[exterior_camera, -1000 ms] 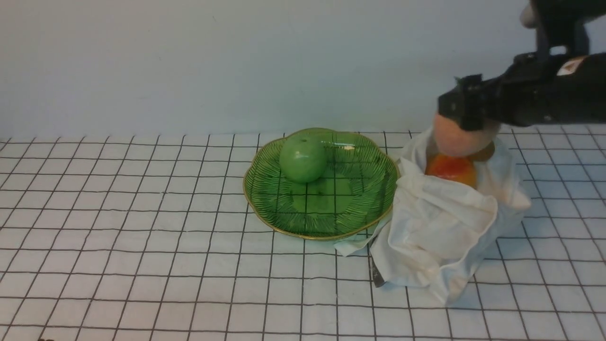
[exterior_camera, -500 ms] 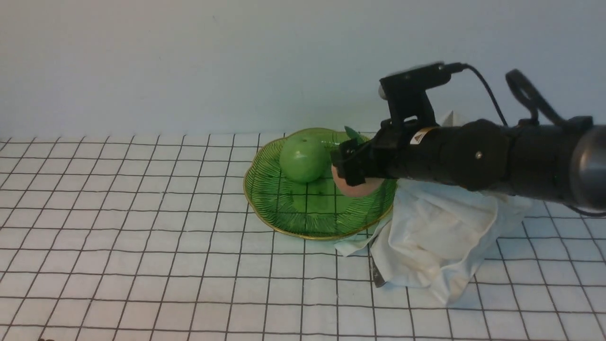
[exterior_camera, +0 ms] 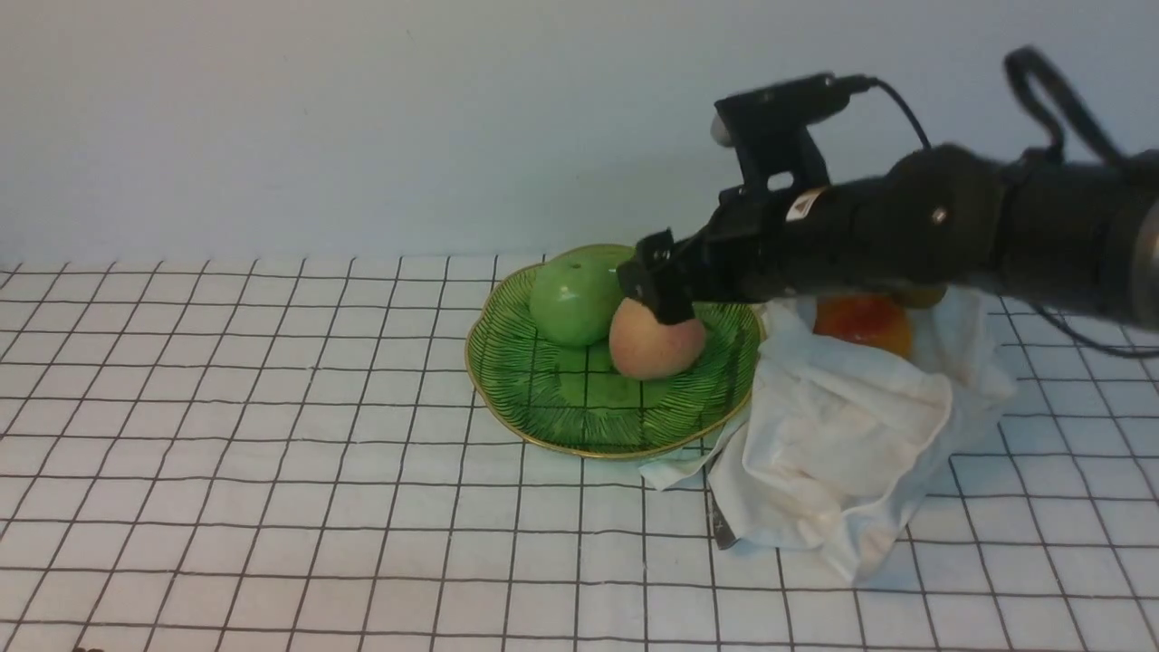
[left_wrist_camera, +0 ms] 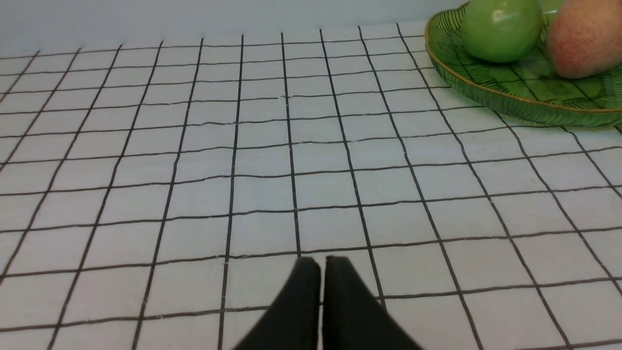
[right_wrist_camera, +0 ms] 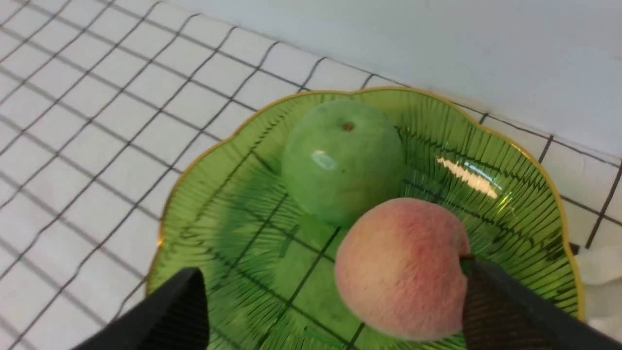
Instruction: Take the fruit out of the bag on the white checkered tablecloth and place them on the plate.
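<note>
Peach [right_wrist_camera: 401, 267] resting on the green plate [right_wrist_camera: 510, 160], below and beyond the widely parted fingers of your right gripper [right_wrist_camera: 330, 287]: it is clear of both. Just beyond the fingertips is a green fruit [right_wrist_camera: 342, 158]. Placing looks done. Next, lift straight up so neither finger rolls the peach, then reach back behind the fingers to the bag [exterior_camera: 842, 435], where an orange-red fruit [exterior_camera: 860, 324] shows. Your left gripper [left_wrist_camera: 321, 265] hovers over the tablecloth [left_wrist_camera: 194, 146], fingers pressed together.
</note>
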Motion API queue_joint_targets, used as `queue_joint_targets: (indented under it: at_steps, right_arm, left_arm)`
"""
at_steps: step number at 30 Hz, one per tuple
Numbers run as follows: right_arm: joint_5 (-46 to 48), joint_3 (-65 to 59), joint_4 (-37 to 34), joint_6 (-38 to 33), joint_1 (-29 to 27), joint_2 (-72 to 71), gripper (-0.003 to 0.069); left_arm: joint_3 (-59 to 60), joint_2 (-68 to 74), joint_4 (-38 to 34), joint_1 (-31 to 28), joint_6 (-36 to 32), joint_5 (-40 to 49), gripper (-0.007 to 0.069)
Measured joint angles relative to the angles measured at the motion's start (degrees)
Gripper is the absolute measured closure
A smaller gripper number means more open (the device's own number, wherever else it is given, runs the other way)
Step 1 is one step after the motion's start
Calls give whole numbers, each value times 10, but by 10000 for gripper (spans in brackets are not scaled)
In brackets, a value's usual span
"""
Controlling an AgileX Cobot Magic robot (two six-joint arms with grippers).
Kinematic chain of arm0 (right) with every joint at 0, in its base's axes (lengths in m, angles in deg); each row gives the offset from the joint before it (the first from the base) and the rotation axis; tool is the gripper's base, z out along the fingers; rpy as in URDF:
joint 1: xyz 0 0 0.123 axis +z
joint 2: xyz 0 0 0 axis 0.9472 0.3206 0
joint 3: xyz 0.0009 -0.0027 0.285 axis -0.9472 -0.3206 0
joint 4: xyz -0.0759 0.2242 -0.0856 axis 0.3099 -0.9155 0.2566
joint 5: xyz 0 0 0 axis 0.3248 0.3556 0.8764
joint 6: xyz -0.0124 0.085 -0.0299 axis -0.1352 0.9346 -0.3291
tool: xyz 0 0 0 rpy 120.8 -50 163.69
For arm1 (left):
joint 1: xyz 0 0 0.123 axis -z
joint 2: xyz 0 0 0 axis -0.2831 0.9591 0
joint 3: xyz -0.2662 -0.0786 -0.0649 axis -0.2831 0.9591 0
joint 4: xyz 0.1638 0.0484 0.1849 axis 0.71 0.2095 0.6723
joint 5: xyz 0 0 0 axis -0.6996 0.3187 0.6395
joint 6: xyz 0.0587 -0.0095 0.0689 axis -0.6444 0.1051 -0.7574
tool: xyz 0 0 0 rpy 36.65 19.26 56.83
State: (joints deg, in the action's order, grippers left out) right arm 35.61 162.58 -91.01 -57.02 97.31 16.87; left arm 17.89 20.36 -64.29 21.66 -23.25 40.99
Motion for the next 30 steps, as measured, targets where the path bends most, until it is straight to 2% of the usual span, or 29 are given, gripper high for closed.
queue_joint_targets:
  at_steps: [4, 5, 6, 7, 9, 11, 13, 16, 21, 23, 26, 27, 28, 30]
  right_arm:
    - [145, 61, 25, 0, -34, -59, 185]
    - [189, 79, 30, 1, -45, -73, 232]
    - [252, 106, 34, 1, -65, -101, 317]
    - [252, 106, 34, 1, -65, -101, 317]
    - [366, 133, 37, 3, -95, -146, 445]
    - [435, 135, 39, 13, -121, -191, 569]
    - [460, 118, 43, 23, -147, -243, 637]
    - [469, 63, 46, 36, -172, -336, 666]
    - [474, -37, 52, 40, -182, -479, 671]
    - [447, -122, 52, 20, -182, -566, 671]
    - [377, -219, 49, -1, -182, -665, 672]
    - [310, -279, 44, -7, -182, -721, 673]
    - [291, -296, 42, -9, -182, -745, 673]
    - [154, -402, 28, -13, -182, -830, 673]
  left_arm:
    - [0, 0, 0, 0, 0, 0, 632]
    - [0, 0, 0, 0, 0, 0, 632]
    - [0, 0, 0, 0, 0, 0, 632]
    - [0, 0, 0, 0, 0, 0, 632]
    - [0, 0, 0, 0, 0, 0, 632]
    - [0, 0, 0, 0, 0, 0, 632]
    - [0, 0, 0, 0, 0, 0, 632]
    - [0, 0, 0, 0, 0, 0, 632]
    - [0, 0, 0, 0, 0, 0, 632]
    - [0, 0, 0, 0, 0, 0, 632]
    - [0, 0, 0, 0, 0, 0, 632]
    - [0, 0, 0, 0, 0, 0, 632]
    - [0, 0, 0, 0, 0, 0, 632]
    - [0, 0, 0, 0, 0, 0, 632]
